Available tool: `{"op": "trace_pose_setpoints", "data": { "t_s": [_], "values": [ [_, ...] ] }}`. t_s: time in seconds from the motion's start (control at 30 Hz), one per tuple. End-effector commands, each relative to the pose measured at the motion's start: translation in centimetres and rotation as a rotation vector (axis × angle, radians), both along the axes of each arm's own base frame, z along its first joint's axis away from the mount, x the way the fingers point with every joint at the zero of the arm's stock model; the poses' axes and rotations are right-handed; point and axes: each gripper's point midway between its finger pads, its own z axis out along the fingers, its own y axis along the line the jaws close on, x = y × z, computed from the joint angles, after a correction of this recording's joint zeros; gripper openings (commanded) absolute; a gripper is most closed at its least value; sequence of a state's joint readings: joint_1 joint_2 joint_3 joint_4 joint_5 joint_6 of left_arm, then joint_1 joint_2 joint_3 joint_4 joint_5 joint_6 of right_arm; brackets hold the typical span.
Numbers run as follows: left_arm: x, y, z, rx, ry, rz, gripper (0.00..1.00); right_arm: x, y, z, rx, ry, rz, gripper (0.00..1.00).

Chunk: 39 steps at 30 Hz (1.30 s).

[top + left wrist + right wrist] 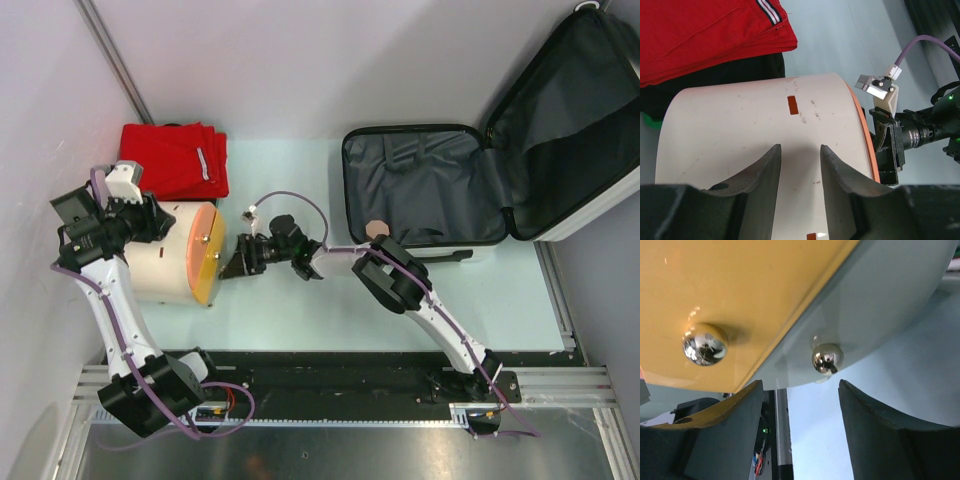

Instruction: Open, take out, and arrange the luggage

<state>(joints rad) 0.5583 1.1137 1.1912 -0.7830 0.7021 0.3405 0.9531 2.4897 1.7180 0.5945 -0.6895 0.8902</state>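
The luggage (pixel 420 190) lies open at the back right, dark grey lining up, its lid (pixel 570 130) leaning open to the right. A cream cylinder (pixel 160 262) with a yellow end face (pixel 210 255) lies on its side at the left. My left gripper (pixel 152 222) is open just above the cylinder's cream wall (pixel 740 120), its fingers (pixel 767 170) apart and holding nothing. My right gripper (pixel 232 262) is open at the yellow end (pixel 740 290), just below two chrome knobs (pixel 827 358), holding nothing.
Folded red clothes (pixel 175 158) lie behind the cylinder on something black, also in the left wrist view (pixel 705 35). A small pinkish thing (pixel 377 228) rests in the luggage's near edge. Walls close in at the left and back. A black rail (pixel 330 375) runs along the front.
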Motion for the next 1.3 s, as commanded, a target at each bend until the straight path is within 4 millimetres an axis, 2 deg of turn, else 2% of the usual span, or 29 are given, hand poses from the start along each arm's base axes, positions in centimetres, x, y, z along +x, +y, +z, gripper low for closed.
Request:
{"op": "trace_pose_setpoints", "data": {
  "t_s": [0.0,0.13,0.27,0.43,0.47,0.5,0.57,0.6,0.63,0.7,0.73,0.77,0.9,0.97,1.0,1.1,1.13,1.23,1.27],
  "values": [
    [-5.3,-1.0,-7.9,-0.128,0.401,0.087,0.43,1.2,1.3,2.6,0.082,-0.034,-0.022,0.67],
    [-5.3,-0.9,-7.8,-0.122,0.400,0.089,0.43,2.1,1.7,1.8,0.058,-0.028,-0.054,0.64],
    [-5.4,-0.7,-7.8,-0.112,0.400,0.097,0.44,2.1,1.9,1.3,0.055,-0.022,-0.053,0.52],
    [-5.4,-0.7,-8.0,-0.115,0.409,0.096,0.43,2.2,1.8,1.2,0.057,-0.014,-0.051,0.43],
    [-5.3,-0.7,-8.0,-0.115,0.409,0.096,0.44,2.2,1.8,1.1,0.056,-0.011,-0.051,0.33],
    [-5.4,-0.8,-8.0,-0.117,0.410,0.097,0.44,2.2,1.7,1.4,0.062,-0.008,-0.050,0.29],
    [-5.4,-0.7,-8.1,-0.120,0.413,0.099,0.44,2.5,1.4,1.6,0.068,-0.010,-0.055,0.20],
    [-5.3,-0.7,-8.1,-0.121,0.414,0.100,0.43,2.5,1.1,1.5,0.065,-0.011,-0.048,0.18],
    [-5.3,-0.8,-8.3,-0.123,0.417,0.096,0.43,2.6,0.9,2.2,0.074,-0.026,-0.049,0.15],
    [-5.3,-0.7,-8.3,-0.125,0.421,0.096,0.43,2.9,-0.2,1.6,0.054,-0.013,-0.057,0.14],
    [-5.3,-0.8,-8.4,-0.126,0.424,0.094,0.43,2.9,-0.5,2.4,0.071,-0.026,-0.058,0.12],
    [-5.3,-0.7,-8.4,-0.126,0.424,0.096,0.43,3.0,-1.3,1.4,0.050,-0.011,-0.064,0.06],
    [-5.3,-0.7,-8.5,-0.125,0.427,0.097,0.43,2.7,-3.2,1.2,0.041,0.004,-0.059,0.00],
    [-5.3,-0.7,-8.5,-0.122,0.428,0.097,0.43,2.6,-3.9,1.8,0.043,-0.015,-0.058,0.00],
    [-5.3,-0.6,-8.5,-0.116,0.424,0.097,0.43,2.2,-4.5,1.2,0.028,-0.002,-0.053,0.00],
    [-5.4,-0.5,-8.5,-0.110,0.426,0.098,0.43,2.4,-5.8,1.2,0.015,0.014,-0.066,0.01],
    [-5.4,-0.6,-8.5,-0.109,0.426,0.097,0.43,2.5,-6.0,1.3,0.014,0.010,-0.068,0.20],
    [-5.4,-0.5,-8.6,-0.112,0.429,0.099,0.43,3.1,-5.5,2.0,0.030,-0.007,-0.083,0.59],
    [-5.4,-0.6,-8.5,-0.112,0.427,0.097,0.43,3.3,-5.1,2.1,0.034,-0.011,-0.083,0.60]
  ]
}}
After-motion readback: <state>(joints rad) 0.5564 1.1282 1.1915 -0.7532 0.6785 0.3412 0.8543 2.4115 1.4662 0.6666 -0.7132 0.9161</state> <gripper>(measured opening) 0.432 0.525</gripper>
